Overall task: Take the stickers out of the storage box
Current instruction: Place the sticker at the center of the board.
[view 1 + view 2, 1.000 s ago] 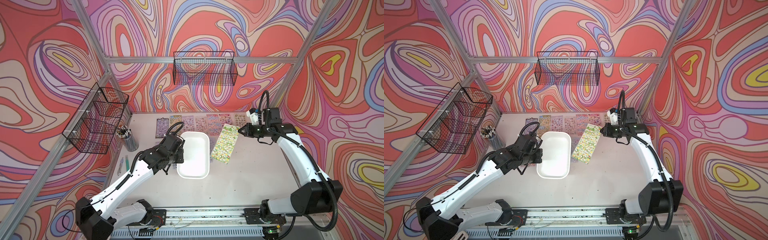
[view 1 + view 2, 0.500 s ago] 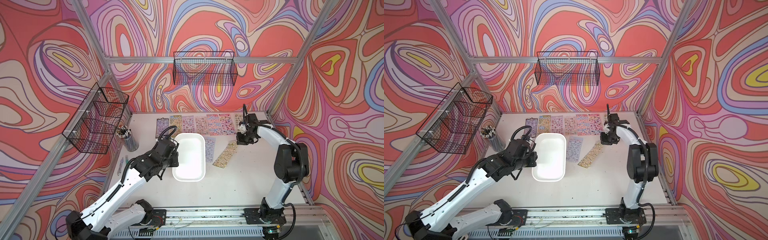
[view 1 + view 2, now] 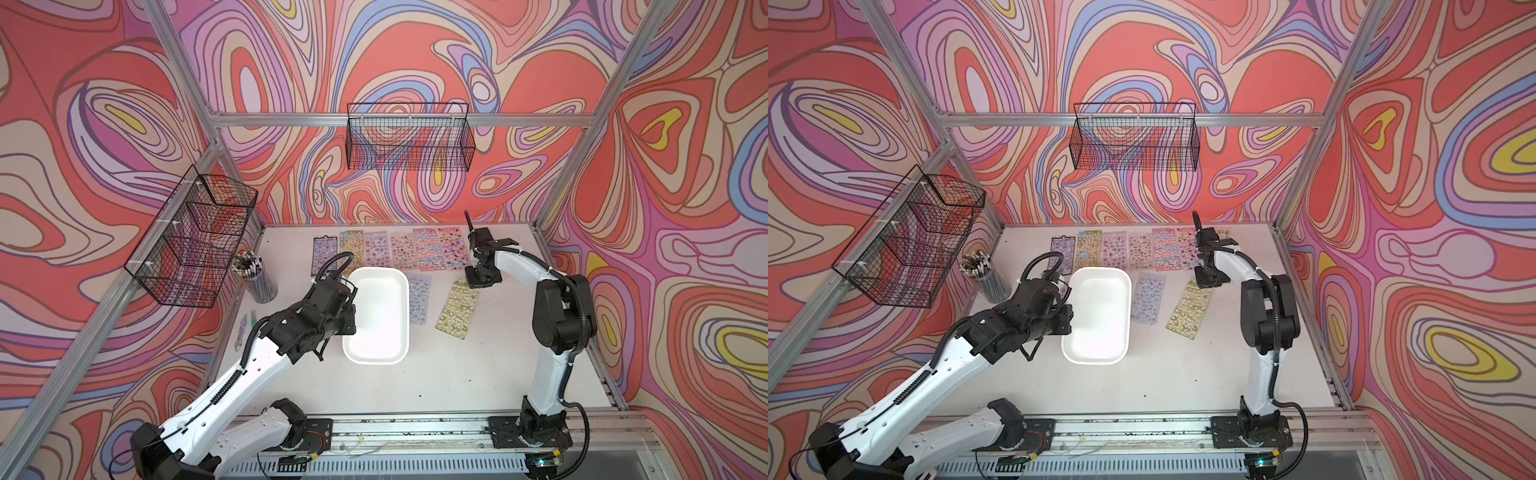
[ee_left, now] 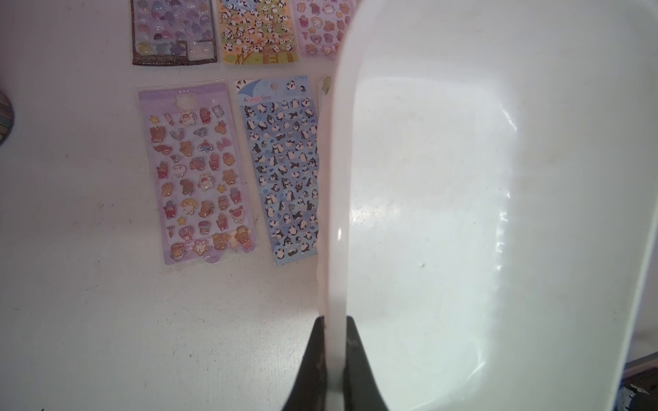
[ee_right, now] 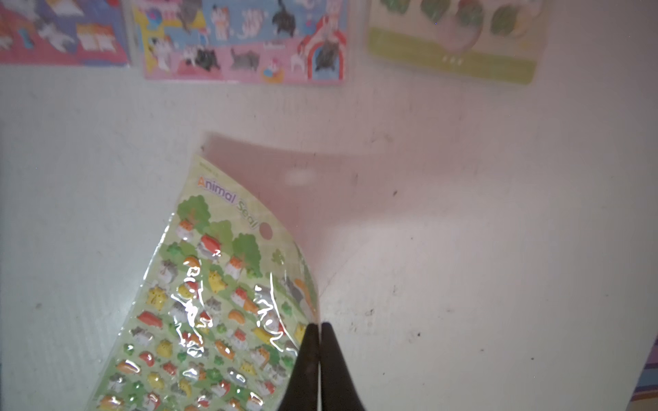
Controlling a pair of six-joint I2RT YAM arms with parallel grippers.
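White tabletop inside a cell with swirling red, pink and lilac walls, seen in both top views. The storage box sits left of centre and its interior is bare; the left wrist view shows no sheet on its floor. The left gripper is nearly closed, with 1 finger on each side of the box's long wall, steadying it. All visible stickers lie on the table: 7 sheets in a row along the back, 1 lilac sheet just beside the box on its right, and 2 more, lilac-bordered and blue with penguins, beside the box on its left in the left wrist view. The right gripper is fully closed, pinching the edge of the yellow-green sheet. Change over the last second: this sheet hung in the air from the raised right gripper; it now rests on the table, near the lilac sheet and set at a slant to it, with only its gripped end curling upward. The box has also shifted slightly toward the front rail. Judgement: the emptying is essentially done; what remains is to release this sheet and the box.
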